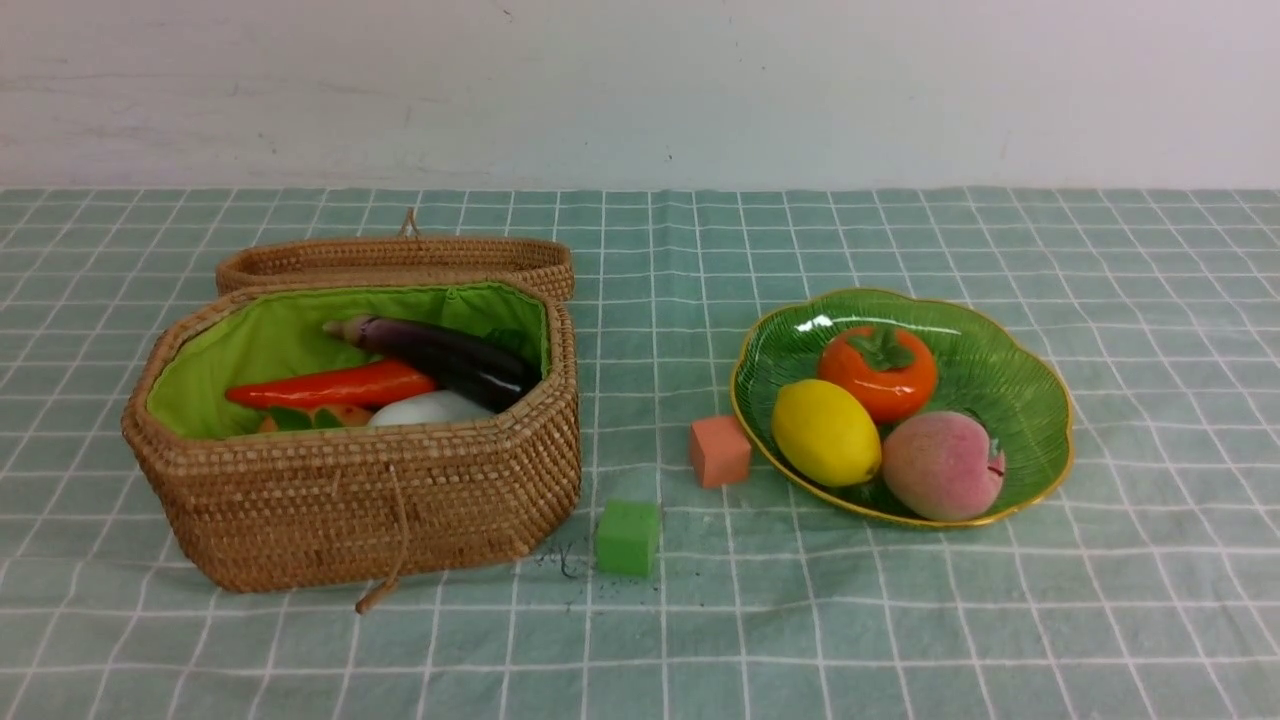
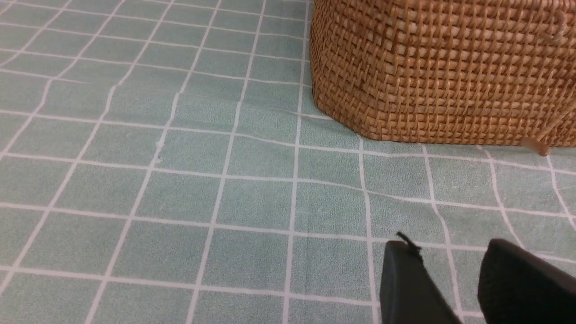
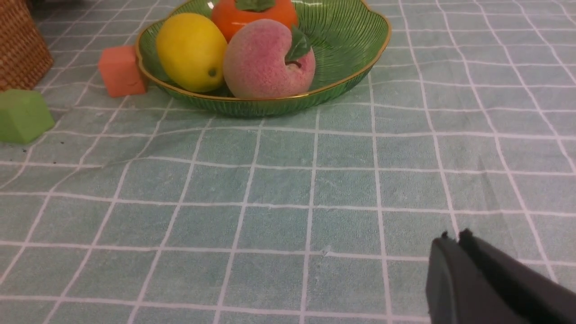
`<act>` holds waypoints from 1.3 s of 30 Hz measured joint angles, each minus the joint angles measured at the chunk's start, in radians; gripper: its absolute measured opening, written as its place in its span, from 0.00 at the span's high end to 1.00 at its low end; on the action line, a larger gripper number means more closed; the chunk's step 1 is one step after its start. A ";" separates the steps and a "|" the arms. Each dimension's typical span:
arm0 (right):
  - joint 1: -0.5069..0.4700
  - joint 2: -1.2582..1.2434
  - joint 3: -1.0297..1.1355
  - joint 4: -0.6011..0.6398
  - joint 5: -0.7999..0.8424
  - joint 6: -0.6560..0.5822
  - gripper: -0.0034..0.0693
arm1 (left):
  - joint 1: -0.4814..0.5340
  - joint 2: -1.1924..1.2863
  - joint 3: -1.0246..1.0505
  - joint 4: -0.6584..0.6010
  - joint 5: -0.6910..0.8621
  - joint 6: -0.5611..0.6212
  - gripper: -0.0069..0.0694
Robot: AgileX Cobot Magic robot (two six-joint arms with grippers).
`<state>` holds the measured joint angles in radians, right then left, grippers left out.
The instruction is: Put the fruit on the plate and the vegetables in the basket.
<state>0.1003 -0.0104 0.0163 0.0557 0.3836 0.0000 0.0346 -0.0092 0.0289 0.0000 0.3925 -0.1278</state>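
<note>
Spreading under everything, the tabletop wears a pale green checked cloth and carries two sorted groups, well apart, so veg and fruit can't mix.

Basket sits on the robot's left w/ its lid flipped back behind it, which leaves the green-lined inside open from above. All the veg lies in it: eggplant slanting across the back, red chili pepper in front of it, white radish low by the near wall, and only a sliver of the brown-orange oval shows under its green leaves.

Plate sits on the robot's right, shallow and wide, so the three fruit nest touching each other: persimmon at the back, lemon and peach at the near rim.

Two small cubes stay on the cloth between the groups: orange cube just beside the plate rim, green cube near the basket's corner; neither is fruit or veg, so they likely belong there.

Left end effector hovers low over bare cloth near the basket's outer wall, jaws partly apart, holding nothing. Right end effector hangs over bare cloth short of the plate, jaws pressed together, empty.

Judging by this layout, sorting looks done, arms parked clear
</note>
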 joint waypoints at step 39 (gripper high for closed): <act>0.000 0.000 0.000 0.002 0.000 0.000 0.92 | -0.023 0.000 0.000 0.000 0.000 0.000 0.60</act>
<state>0.1003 -0.0104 0.0163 0.0580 0.3836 0.0000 0.0119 -0.0092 0.0289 0.0000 0.3925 -0.1278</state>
